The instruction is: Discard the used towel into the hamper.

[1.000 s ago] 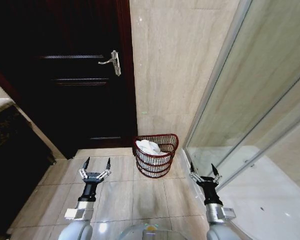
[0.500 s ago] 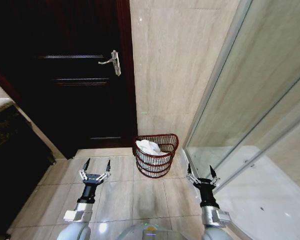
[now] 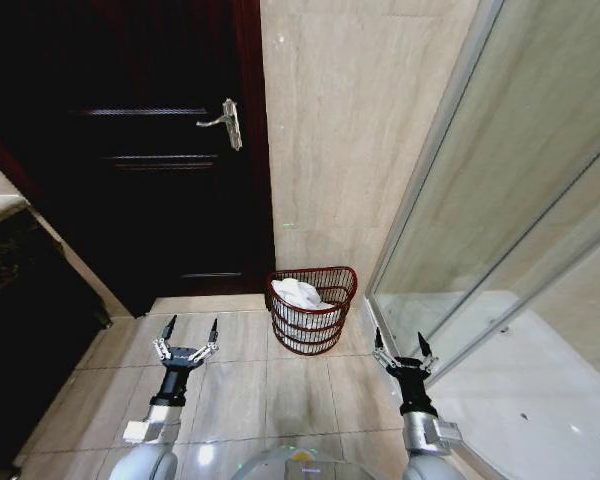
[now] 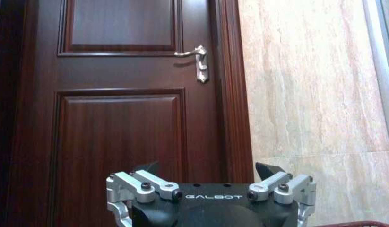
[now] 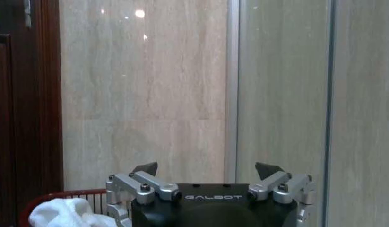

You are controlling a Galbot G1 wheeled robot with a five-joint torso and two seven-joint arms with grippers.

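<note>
Hamper [image 3: 311,309], dark red wire, round: one. White towel [image 3: 298,293] lying inside it: one. Dark wooden door [image 3: 150,150]: one, fitted with one metal lever handle [image 3: 222,122]. Glass shower panel [image 3: 520,190]: one. Grippers: two, the left gripper [image 3: 187,335] and the right gripper [image 3: 400,347], both with fingers spread.

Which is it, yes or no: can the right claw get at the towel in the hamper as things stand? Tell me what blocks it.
Probably yes. The right claw is open and empty, beside the hamper, whose top is uncovered with the white towel lying inside. Bare floor tiles lie between them and nothing blocks the way.
</note>
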